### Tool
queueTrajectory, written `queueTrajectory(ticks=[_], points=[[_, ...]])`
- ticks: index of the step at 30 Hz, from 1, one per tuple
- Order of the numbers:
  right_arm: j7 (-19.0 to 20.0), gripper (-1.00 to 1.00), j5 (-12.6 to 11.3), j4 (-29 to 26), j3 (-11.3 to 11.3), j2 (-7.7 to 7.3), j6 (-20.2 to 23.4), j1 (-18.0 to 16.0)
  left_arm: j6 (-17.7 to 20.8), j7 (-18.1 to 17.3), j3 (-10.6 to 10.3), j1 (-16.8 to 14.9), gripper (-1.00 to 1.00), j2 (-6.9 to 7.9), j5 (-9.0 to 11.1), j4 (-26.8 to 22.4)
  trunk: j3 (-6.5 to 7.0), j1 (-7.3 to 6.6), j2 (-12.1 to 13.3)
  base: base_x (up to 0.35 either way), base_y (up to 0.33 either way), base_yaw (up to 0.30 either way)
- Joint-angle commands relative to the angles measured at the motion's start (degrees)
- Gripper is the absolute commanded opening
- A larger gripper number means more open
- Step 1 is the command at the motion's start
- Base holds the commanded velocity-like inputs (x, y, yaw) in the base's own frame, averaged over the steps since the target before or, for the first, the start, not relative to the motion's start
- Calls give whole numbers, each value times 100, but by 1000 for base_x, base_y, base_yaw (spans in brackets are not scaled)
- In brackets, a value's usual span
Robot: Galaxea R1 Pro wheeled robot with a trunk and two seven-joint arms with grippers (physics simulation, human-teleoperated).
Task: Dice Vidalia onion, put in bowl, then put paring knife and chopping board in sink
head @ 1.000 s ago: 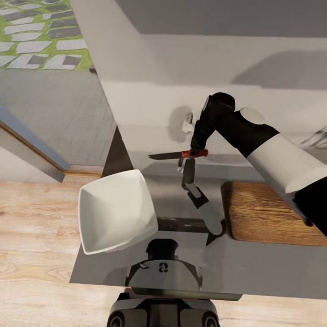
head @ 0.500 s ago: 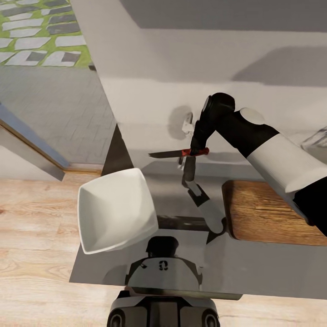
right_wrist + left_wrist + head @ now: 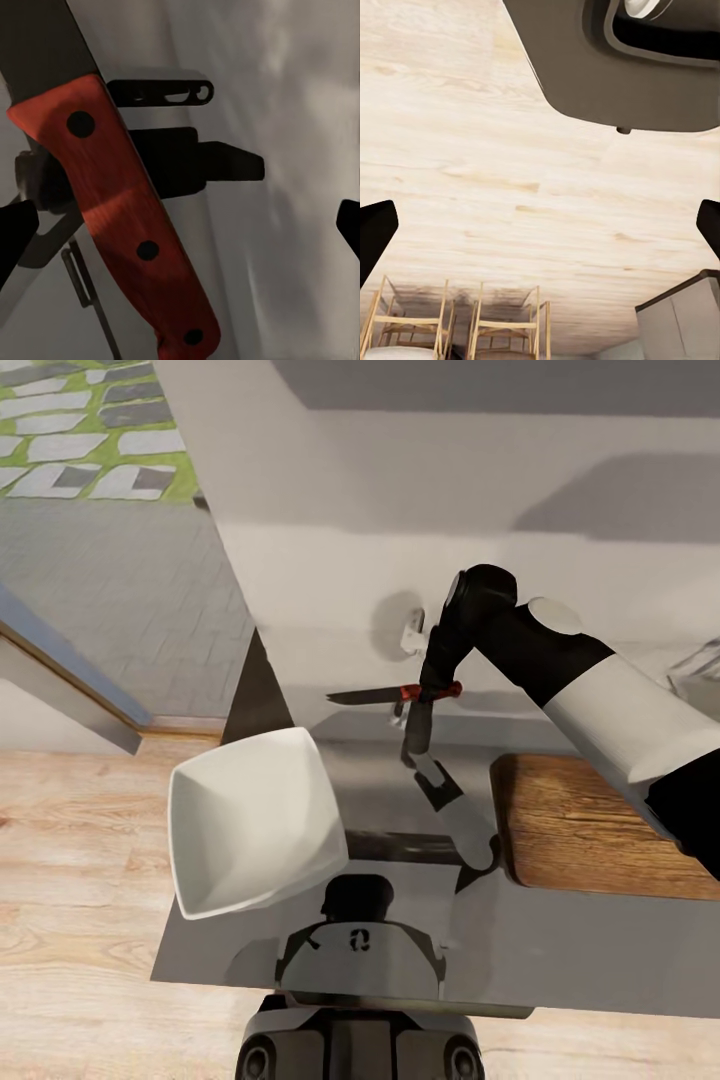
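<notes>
1. Head view: the right gripper (image 3: 432, 695) hangs above the glossy grey counter (image 3: 560, 950), towards its far edge, and its fingers are wide open over the red handle of the paring knife (image 3: 385, 694).
2. The knife lies on the far part of the counter, and its dark blade points towards the left end of the counter.
3. The bowl (image 3: 250, 832) is white and stands at the near left corner of the counter; its side sticks out a little over the left edge.
4. The chopping board (image 3: 590, 835) lies flat at the right side of the counter, well apart from the bowl, and the right arm covers part of it.
5. Right wrist view: the red handle (image 3: 127, 217) with three dark rivets crosses the picture on the grey counter.
6. Left wrist view: the left gripper (image 3: 540, 225) is wide open and holds nothing; light wooden floor (image 3: 487, 172) and wooden chairs (image 3: 457, 319) are behind it.
</notes>
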Motion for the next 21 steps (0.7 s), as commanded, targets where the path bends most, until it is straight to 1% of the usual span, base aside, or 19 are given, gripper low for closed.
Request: queueTrajectory(ticks=[1, 21], points=[[32, 100, 26, -11, 16, -4, 40, -5, -5, -1, 32, 4, 100, -4, 13, -11, -10, 3, -9, 0, 0, 0], [33, 100, 26, -11, 16, -4, 40, -8, -5, -1, 32, 5, 100, -4, 14, -11, -69, 3, -9, 0, 0, 0]])
